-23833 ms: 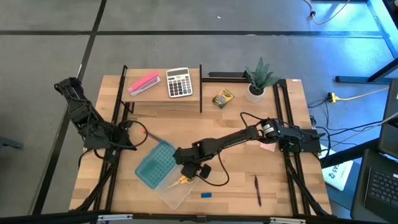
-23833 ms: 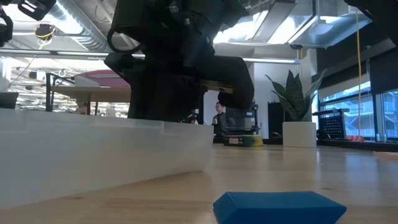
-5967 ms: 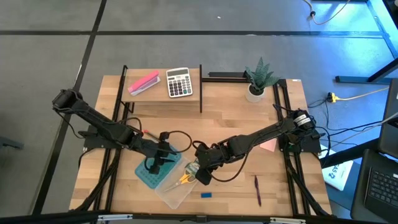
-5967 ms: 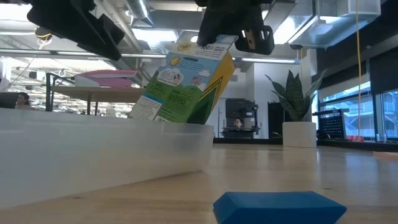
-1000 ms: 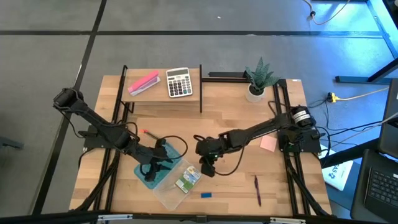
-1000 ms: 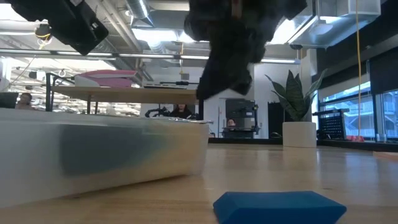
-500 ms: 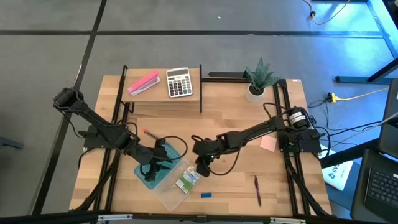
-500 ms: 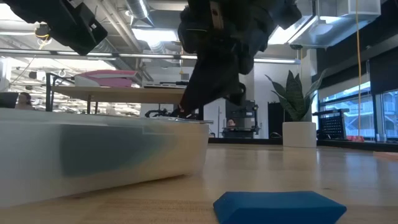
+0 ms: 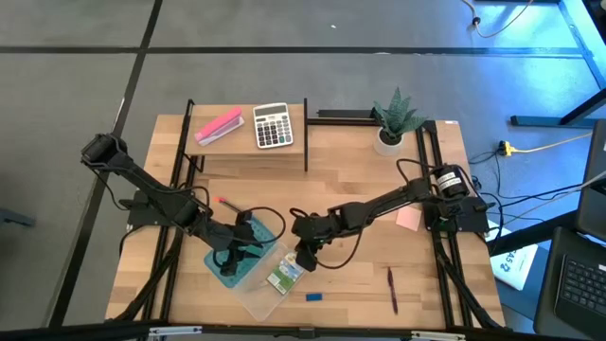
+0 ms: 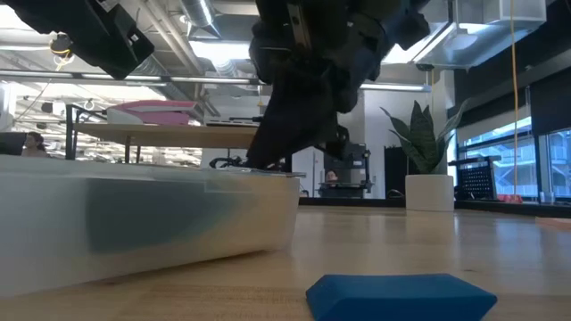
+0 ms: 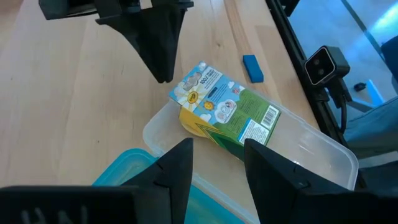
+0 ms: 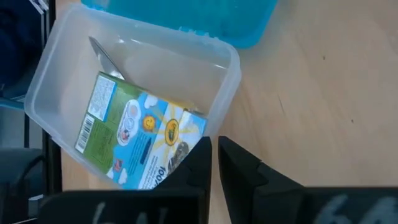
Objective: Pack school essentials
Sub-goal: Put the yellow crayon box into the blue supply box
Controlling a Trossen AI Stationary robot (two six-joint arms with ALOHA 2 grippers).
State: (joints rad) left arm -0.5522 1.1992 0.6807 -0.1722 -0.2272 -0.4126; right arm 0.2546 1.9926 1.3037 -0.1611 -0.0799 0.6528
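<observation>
The yellow-green crayon box (image 9: 285,275) lies flat, label up, in the clear plastic container (image 9: 254,297). Grey scissor blades (image 12: 102,55) stick out from under it. My right gripper (image 9: 303,258) hangs shut just beyond the container's right rim, fingers pointing down. My left gripper (image 9: 231,261) stands open above the blue lid (image 9: 248,235), which lies against the container's far left side. The blue eraser (image 9: 313,296) and the dark-red pen (image 9: 391,289) lie on the table near its front edge. The red-tipped pencil (image 9: 220,202) lies just behind the lid.
A low shelf at the back holds the grey calculator (image 9: 273,125) and the pink block (image 9: 219,126). A potted plant (image 9: 392,120) stands at the back right, a pink note (image 9: 408,219) at the right. Bare wood lies between container and pen.
My right gripper, still shut, has moved from over the container to just beyond its right rim. The crayon box has moved from the back of the table into the container.
</observation>
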